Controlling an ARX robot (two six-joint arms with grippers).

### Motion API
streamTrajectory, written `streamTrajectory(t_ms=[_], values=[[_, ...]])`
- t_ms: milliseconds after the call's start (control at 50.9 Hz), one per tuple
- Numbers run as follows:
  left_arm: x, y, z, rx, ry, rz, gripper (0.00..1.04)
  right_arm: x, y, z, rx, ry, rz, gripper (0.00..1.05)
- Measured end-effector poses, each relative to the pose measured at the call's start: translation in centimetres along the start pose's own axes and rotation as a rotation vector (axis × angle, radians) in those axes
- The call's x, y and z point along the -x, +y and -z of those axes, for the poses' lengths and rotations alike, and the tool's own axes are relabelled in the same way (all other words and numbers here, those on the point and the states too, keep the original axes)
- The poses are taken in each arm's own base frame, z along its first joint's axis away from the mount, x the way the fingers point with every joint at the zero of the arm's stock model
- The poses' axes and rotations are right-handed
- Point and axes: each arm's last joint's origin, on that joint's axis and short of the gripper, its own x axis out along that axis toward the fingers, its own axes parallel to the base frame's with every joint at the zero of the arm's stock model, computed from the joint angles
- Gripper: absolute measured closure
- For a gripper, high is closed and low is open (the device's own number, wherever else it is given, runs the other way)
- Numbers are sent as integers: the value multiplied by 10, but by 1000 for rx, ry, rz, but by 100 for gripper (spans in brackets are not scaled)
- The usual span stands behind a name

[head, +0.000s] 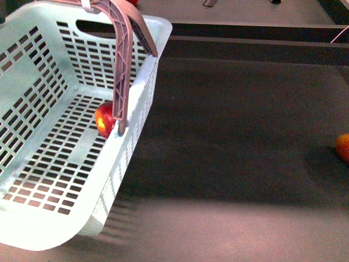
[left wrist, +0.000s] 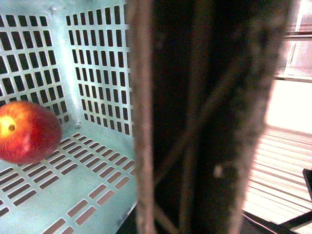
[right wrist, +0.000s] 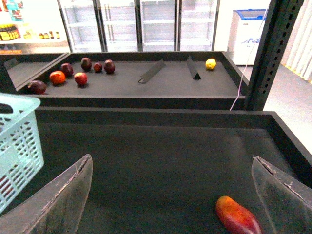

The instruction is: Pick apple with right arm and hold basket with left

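The pale turquoise basket (head: pixel 32 98) fills the left of the front view, tilted, with its brown latticed handle (head: pixel 124 60) raised. The red apple (head: pixel 104 120) lies inside on the slotted floor, partly behind the handle. In the left wrist view the apple (left wrist: pixel 27 131) rests by the basket wall (left wrist: pixel 97 58), and the handle (left wrist: pixel 195 122) fills the frame very close up, hiding my left gripper, which is shut on it. My right gripper (right wrist: pixel 171 163) is open above the dark bin floor, holding nothing. The basket's corner (right wrist: pixel 19 141) is off to its side.
An orange-red fruit (right wrist: pixel 238 217) lies on the dark floor near one right finger, and shows at the far right edge (head: pixel 343 146) of the front view. Beyond the bin wall (right wrist: pixel 146 116) a further shelf holds several fruits (right wrist: pixel 73 75), a lemon (right wrist: pixel 210 63) and dividers (right wrist: pixel 152 71). A dark post (right wrist: pixel 273 53) stands there.
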Motion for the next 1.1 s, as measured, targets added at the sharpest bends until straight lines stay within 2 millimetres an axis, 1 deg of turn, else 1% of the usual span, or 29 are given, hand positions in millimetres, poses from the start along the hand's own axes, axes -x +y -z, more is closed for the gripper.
streamTrajectory(t_ms=[177, 236, 530, 687, 825, 844, 864, 962, 982, 1099], values=[[-20, 18, -11, 54, -8, -35, 100, 0, 0, 0, 0, 0, 0, 9], [-24, 22, -16, 60, -19, -37, 100, 0, 0, 0, 0, 0, 0, 9], [-26, 53, -26, 56, -13, -120, 100, 0, 0, 0, 0, 0, 0, 9], [-23, 61, -28, 43, -7, -139, 100, 0, 0, 0, 0, 0, 0, 9], [-19, 64, -29, 44, -7, -143, 99, 0, 0, 0, 0, 0, 0, 9], [-18, 64, -29, 47, -4, -142, 94, 0, 0, 0, 0, 0, 0, 9], [-17, 64, -29, 48, -5, -142, 93, 0, 0, 0, 0, 0, 0, 9], [-11, 62, -28, 61, -9, -136, 75, 0, 0, 0, 0, 0, 0, 9], [-10, 62, -28, 61, -10, -135, 73, 0, 0, 0, 0, 0, 0, 9], [5, 55, -27, 76, -20, -125, 52, 0, 0, 0, 0, 0, 0, 9]])
